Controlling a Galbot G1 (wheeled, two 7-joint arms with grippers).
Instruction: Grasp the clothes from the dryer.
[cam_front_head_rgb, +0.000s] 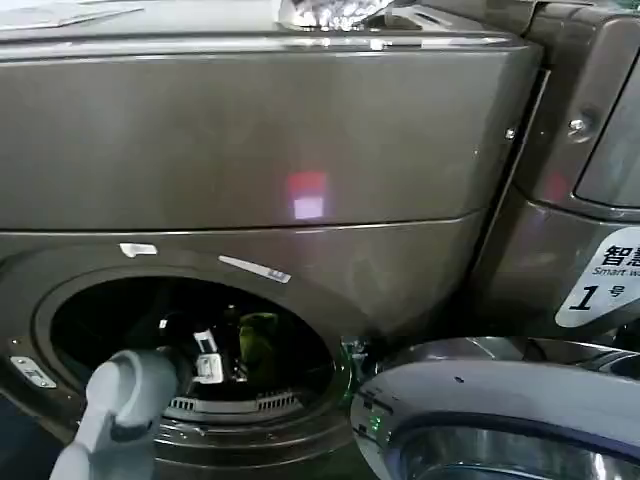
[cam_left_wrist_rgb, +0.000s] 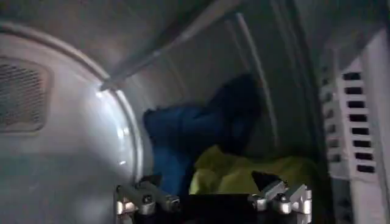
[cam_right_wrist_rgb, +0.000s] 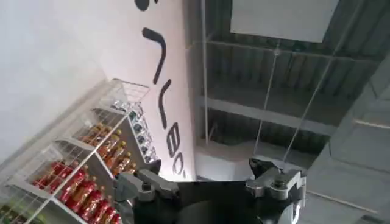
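Note:
The dryer (cam_front_head_rgb: 250, 150) is the large bronze-grey machine, with its round porthole low on the left. My left arm reaches through the porthole, and the left gripper (cam_front_head_rgb: 212, 362) is inside the drum. The clothes (cam_front_head_rgb: 258, 335) are a small yellow-green bundle just beyond it. In the left wrist view the clothes (cam_left_wrist_rgb: 244, 173) lie on the drum floor directly ahead of the left gripper (cam_left_wrist_rgb: 210, 185), which is open and holds nothing. The right gripper (cam_right_wrist_rgb: 207, 176) is open and empty, pointing up at a ceiling, away from the dryer.
A dark blue cloth (cam_left_wrist_rgb: 183, 137) lies behind the yellow-green bundle in the drum. The dryer's open door (cam_front_head_rgb: 500, 400) swings out at the lower right. A second machine (cam_front_head_rgb: 600, 120) stands to the right, above a white "1" sticker (cam_front_head_rgb: 600, 280). Shelves of bottles (cam_right_wrist_rgb: 85, 176) stand off to the side.

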